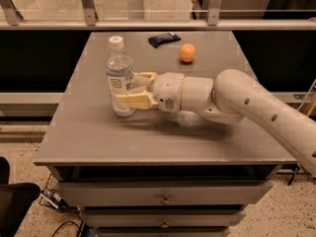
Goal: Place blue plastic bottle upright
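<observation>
Left of centre, the bottle (120, 65) stands upright on the worktop (98, 137); the tool (127, 89) seems to be opening around its lower half.

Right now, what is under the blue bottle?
Only the grey table. The blue plastic bottle stands upright on it. The gripper is opening around its lower half from the right, and one of the fingers hides part of the bottle's side there.

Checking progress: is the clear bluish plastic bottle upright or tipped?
Upright: bluish plastic bottle stands white cap up on the grey table, gripper opening around its lower half.
</observation>
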You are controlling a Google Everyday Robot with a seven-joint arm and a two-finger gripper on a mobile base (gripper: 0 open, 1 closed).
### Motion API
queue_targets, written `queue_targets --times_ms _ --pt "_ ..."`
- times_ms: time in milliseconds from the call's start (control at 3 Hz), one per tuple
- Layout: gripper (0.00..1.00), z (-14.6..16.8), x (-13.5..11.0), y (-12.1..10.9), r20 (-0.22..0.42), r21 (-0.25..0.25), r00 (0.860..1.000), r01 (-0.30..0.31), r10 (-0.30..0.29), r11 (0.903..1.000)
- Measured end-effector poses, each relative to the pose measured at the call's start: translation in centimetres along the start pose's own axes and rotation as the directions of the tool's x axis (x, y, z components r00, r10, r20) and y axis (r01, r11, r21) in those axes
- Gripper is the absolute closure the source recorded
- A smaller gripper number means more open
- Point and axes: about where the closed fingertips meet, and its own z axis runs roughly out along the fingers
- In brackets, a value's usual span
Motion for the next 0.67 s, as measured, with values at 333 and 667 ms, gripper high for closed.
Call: queue_targets --times_ms 333,667 --pt "0.11 0.17 -0.06 0.14 0.000 -0.004 1.000 0.001 -0.001 1.0000" --pt "0.00 0.32 -0.11 0.27 0.000 -0.007 1.000 0.002 -0.002 1.0000"
